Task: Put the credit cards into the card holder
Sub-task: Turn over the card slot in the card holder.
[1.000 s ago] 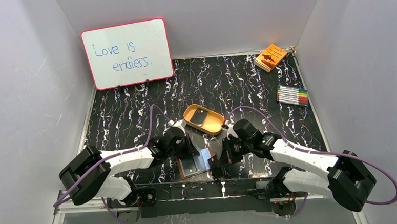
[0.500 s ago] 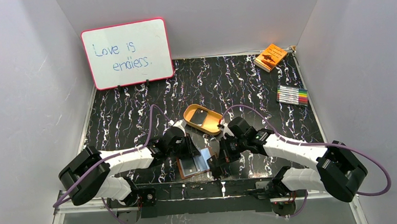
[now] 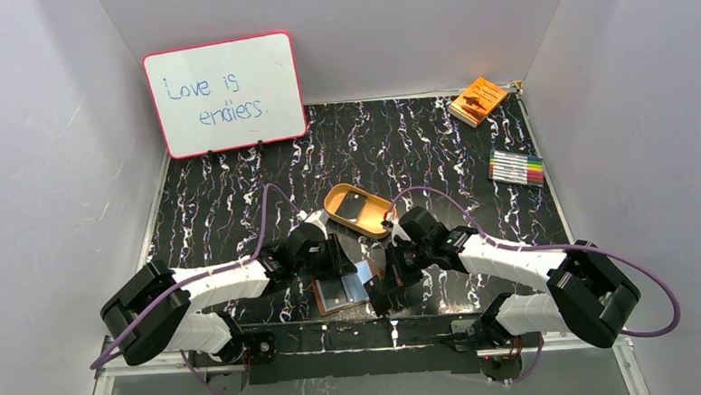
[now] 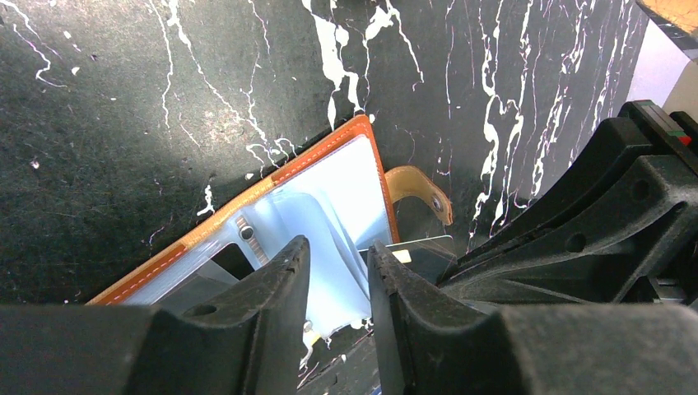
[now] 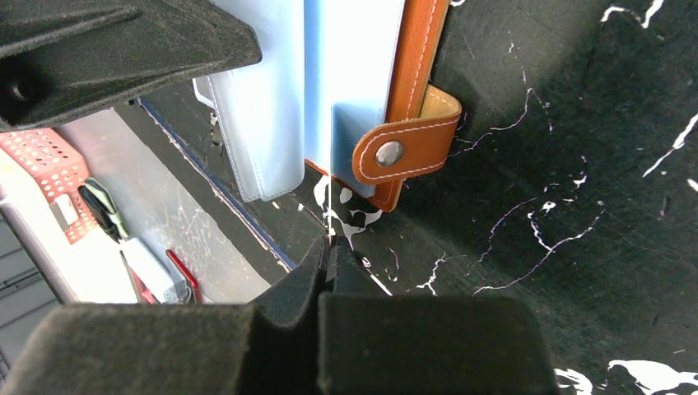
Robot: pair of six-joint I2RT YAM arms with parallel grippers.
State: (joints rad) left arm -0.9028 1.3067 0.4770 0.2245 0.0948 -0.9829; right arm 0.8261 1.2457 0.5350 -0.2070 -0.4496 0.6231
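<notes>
The card holder (image 3: 332,300) lies open near the table's front edge, reddish-brown with clear sleeves (image 4: 329,189) and a strap tab (image 5: 407,148). My left gripper (image 3: 340,269) stands over it, its jaws slightly apart with a clear sleeve flap between them (image 4: 337,247). My right gripper (image 3: 376,285) is shut on a thin black card seen edge-on (image 5: 329,239); the card's far end reaches the sleeves at the holder's edge. That card's corner shows in the left wrist view (image 4: 416,251). Another black card (image 3: 358,206) lies in the tan oval tray (image 3: 380,223).
A whiteboard (image 3: 224,94) stands at the back left. An orange booklet (image 3: 478,100) lies at the back right and a pack of markers (image 3: 516,167) at the right. The tray sits just behind both grippers. The table's front edge is just below the holder.
My right gripper has come down a little with the card. My left gripper has stayed in place on the sleeves.
</notes>
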